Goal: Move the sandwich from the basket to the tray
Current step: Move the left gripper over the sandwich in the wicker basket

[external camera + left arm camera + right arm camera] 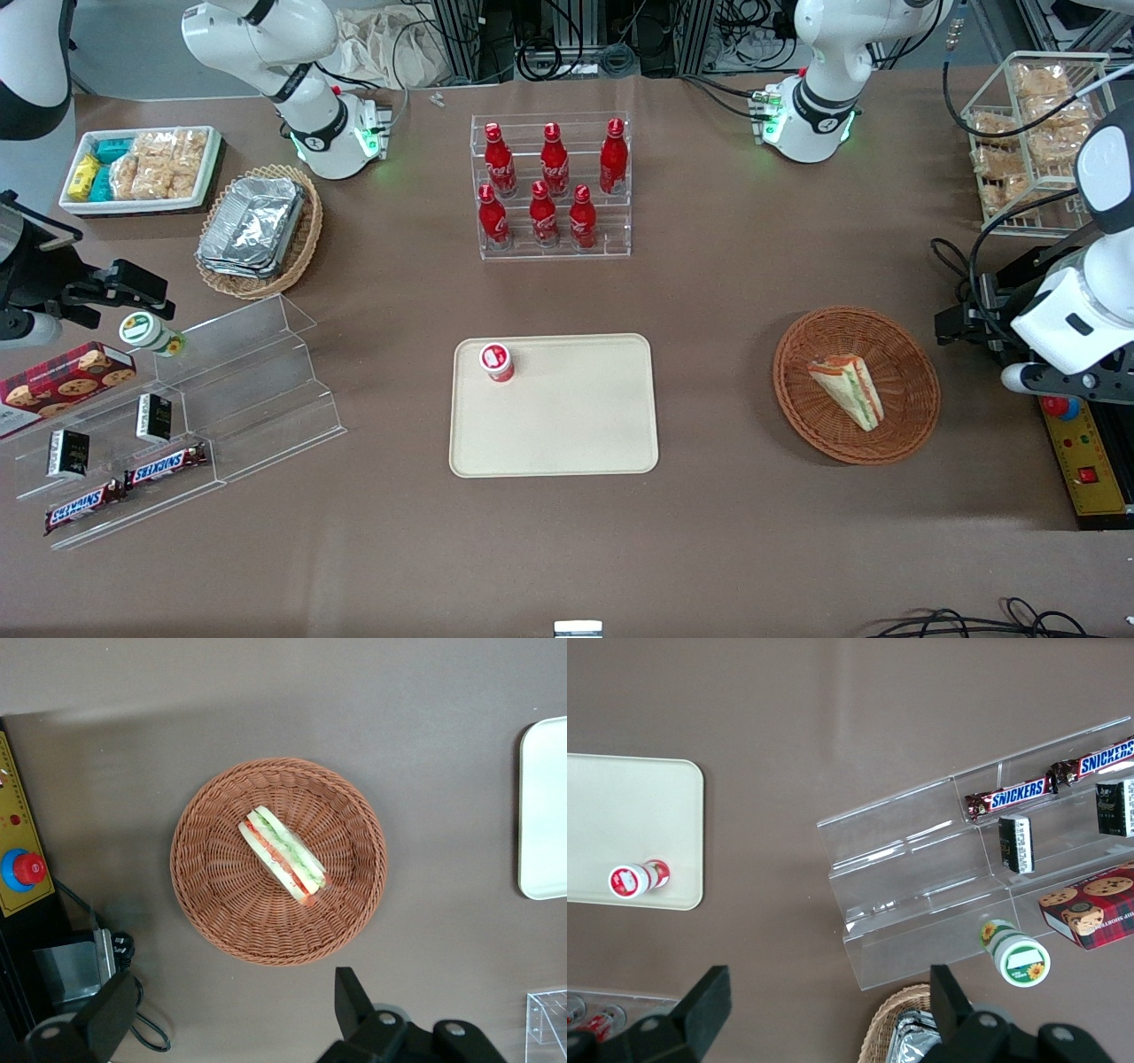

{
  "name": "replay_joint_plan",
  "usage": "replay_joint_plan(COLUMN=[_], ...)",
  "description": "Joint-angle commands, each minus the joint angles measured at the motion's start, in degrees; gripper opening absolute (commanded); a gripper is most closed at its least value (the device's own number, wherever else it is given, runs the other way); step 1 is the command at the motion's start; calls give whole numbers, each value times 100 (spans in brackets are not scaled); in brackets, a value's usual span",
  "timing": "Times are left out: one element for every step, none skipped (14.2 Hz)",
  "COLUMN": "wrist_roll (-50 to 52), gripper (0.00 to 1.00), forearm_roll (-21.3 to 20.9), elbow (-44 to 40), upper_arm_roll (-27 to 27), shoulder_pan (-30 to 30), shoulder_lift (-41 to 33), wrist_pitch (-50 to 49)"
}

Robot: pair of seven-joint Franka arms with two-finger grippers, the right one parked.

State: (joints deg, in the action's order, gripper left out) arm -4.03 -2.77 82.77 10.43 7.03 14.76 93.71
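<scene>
Wicker basket (857, 385): holds the sandwich (849, 389), rim uncrowded
Tray (567, 425): bare beside its red cup (497, 361)
Gripper (232, 1020): spread wide, well above the basket, touching nothing

The sandwich (848, 388) lies in the basket (912, 408), toward the working arm's end of the table; the tray (567, 425) sits near the table's middle, well apart from the basket, a small lidded cup (497, 361) standing on it; the bottle rack (551, 186) stands farther from the front camera than the tray; the gripper (235, 1023) hovers above the table beside the basket, fingers spread.
</scene>
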Motion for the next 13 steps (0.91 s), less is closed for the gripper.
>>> replay_joint_plan(wrist_roll=[95, 51, 112, 104, 121, 165, 278, 645, 1284, 1969, 2611, 3131, 3588], gripper=[100, 100, 100, 100, 99, 99, 99, 99, 99, 100, 100, 100, 100], forearm_roll=[-110, -110, -92, -118, -101, -40, -5, 22, 22, 5, 4, 4, 13], elbow=[-200, -200, -191, -130, -121, -121, -112, -34, 263, 570, 817, 994, 1169], upper_arm_roll=[12, 12, 12, 12, 12, 12, 12, 12, 21, 47, 64, 65, 65], shoulder_pan=[-17, -17, -17, -26, -26, -18, 9, 79, 62, 36, 18, -8, -9], shoulder_lift=[114, 123, 123, 141, 315, 377, 404, 431, 405, 335, 308, 334, 378], wrist_pitch=[-20, -20, -28, -11, -2, 33, 164, 356, 593, 883, 1121, 1332, 1551])
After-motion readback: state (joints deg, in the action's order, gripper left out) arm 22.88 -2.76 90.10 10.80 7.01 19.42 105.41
